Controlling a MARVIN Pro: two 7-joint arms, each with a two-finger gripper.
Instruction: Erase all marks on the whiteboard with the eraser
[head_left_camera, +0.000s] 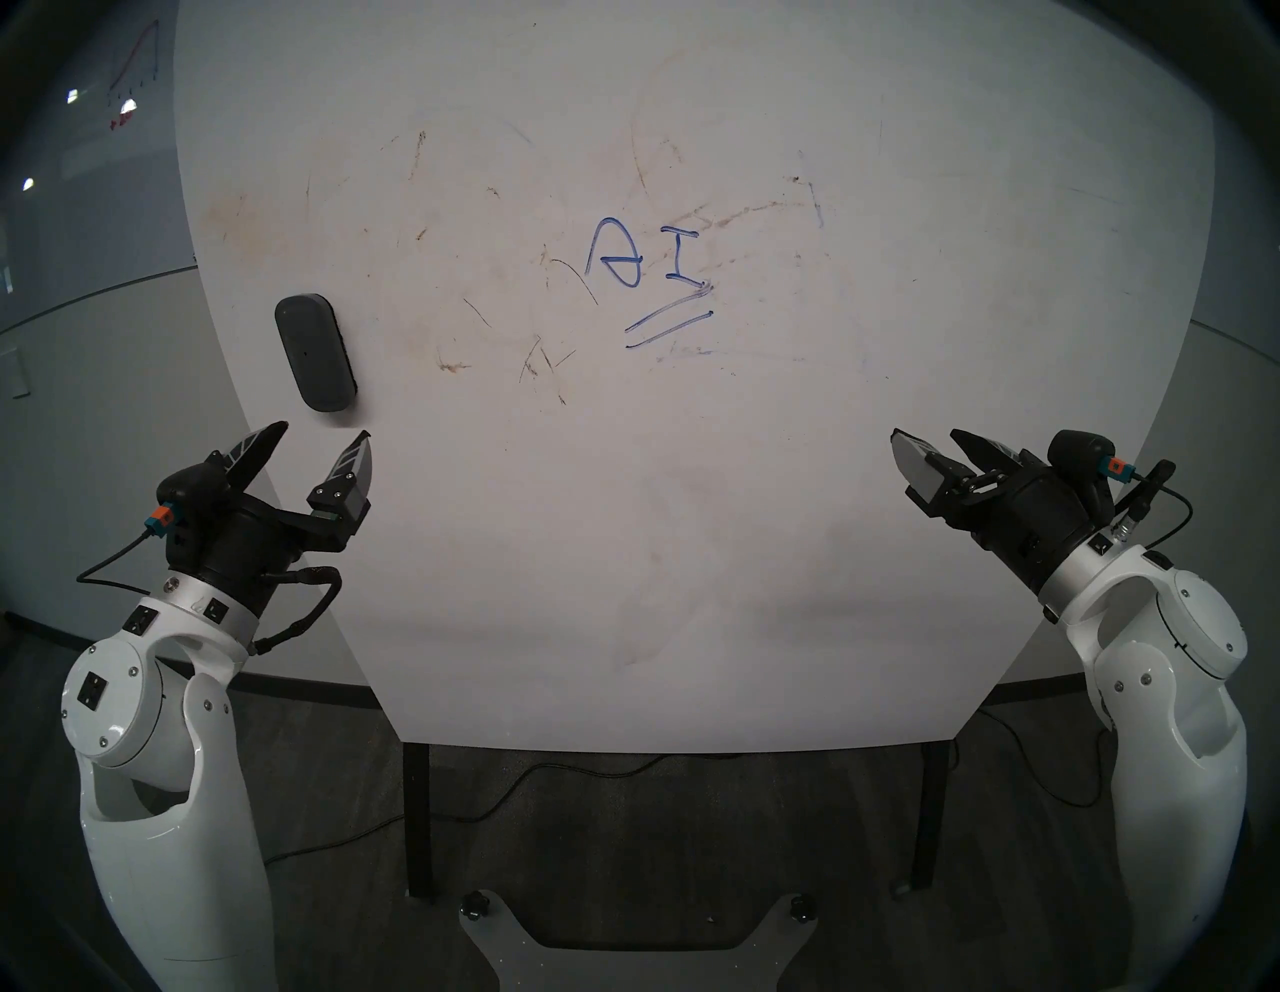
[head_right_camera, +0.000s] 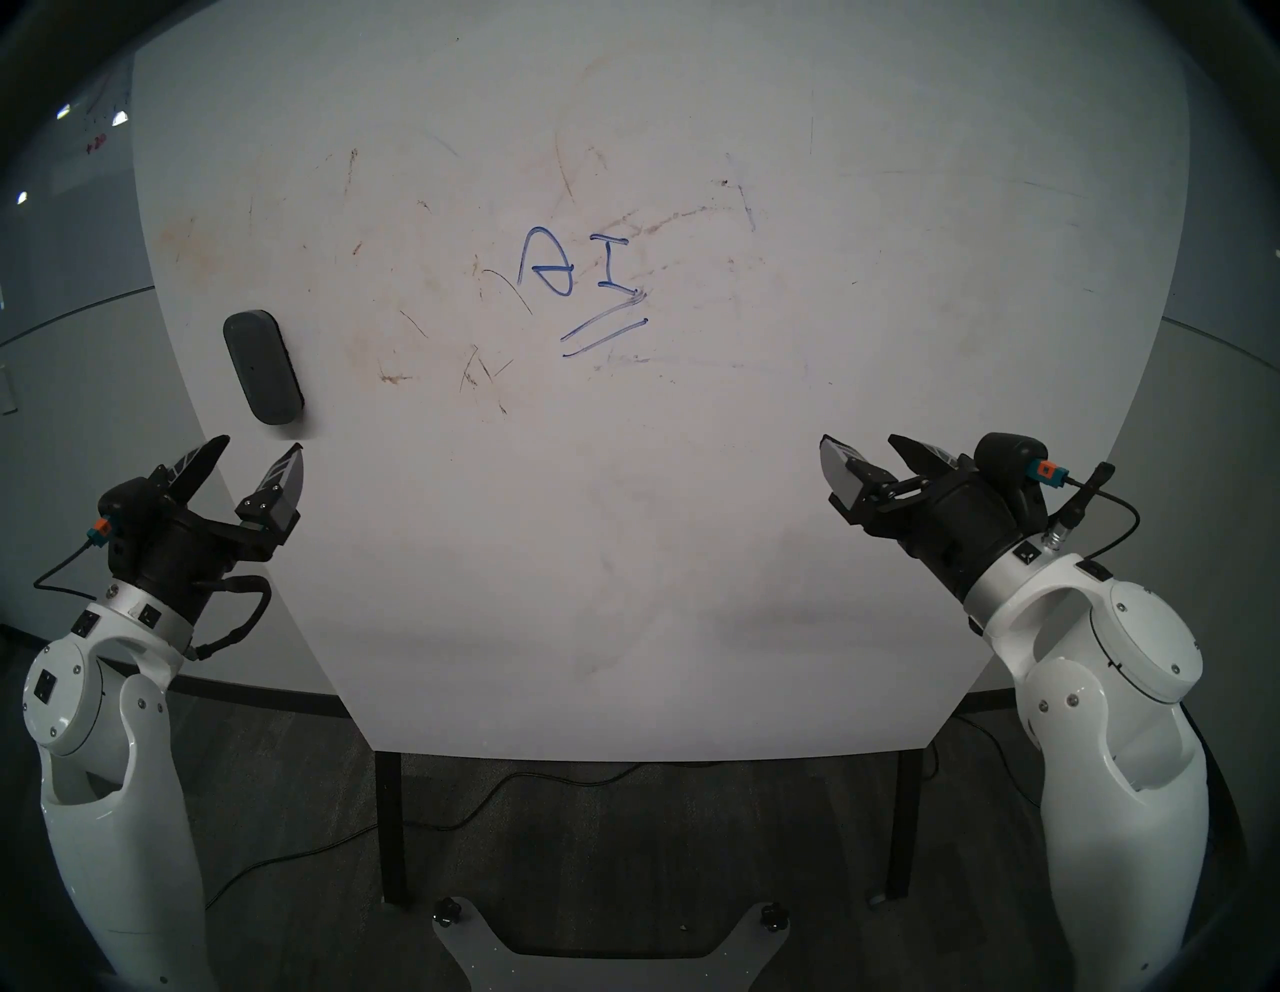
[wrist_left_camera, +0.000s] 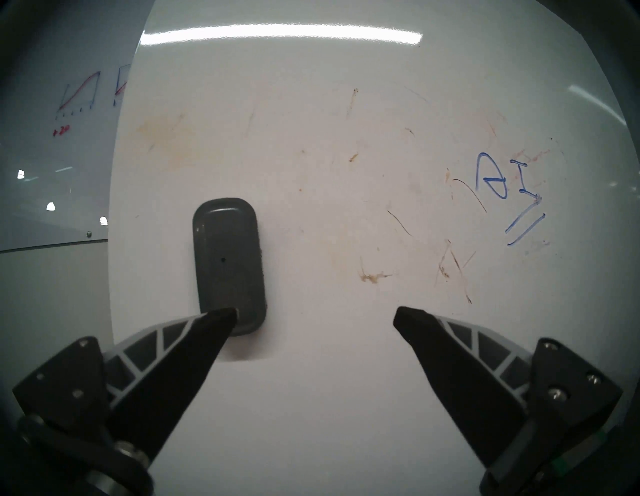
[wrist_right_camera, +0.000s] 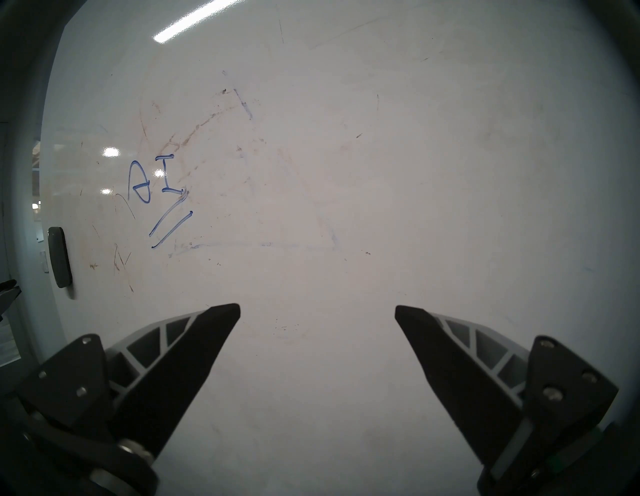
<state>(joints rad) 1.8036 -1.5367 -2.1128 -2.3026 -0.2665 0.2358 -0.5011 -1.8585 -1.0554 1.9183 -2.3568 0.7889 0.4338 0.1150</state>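
Note:
The whiteboard (head_left_camera: 692, 519) stands upright in front of me, scuffed with brown scratches. Blue marks (head_left_camera: 651, 284) sit near its middle: a crossed oval, an "I" and two slanted underlines, also in the left wrist view (wrist_left_camera: 509, 197) and the right wrist view (wrist_right_camera: 162, 201). The dark grey eraser (head_left_camera: 315, 352) rests near the board's left edge. My left gripper (head_left_camera: 325, 433) hovers open just short of the eraser's lower end; in its wrist view the eraser (wrist_left_camera: 228, 263) lies ahead of the left finger. My right gripper (head_left_camera: 925, 436) is open and holds nothing, in front of the board's right side.
A grey wall board with a red graph (head_left_camera: 135, 69) stands at the far left behind the whiteboard. Below the board's lower edge are black legs (head_left_camera: 418, 817) and cables on dark carpet (head_left_camera: 623, 831).

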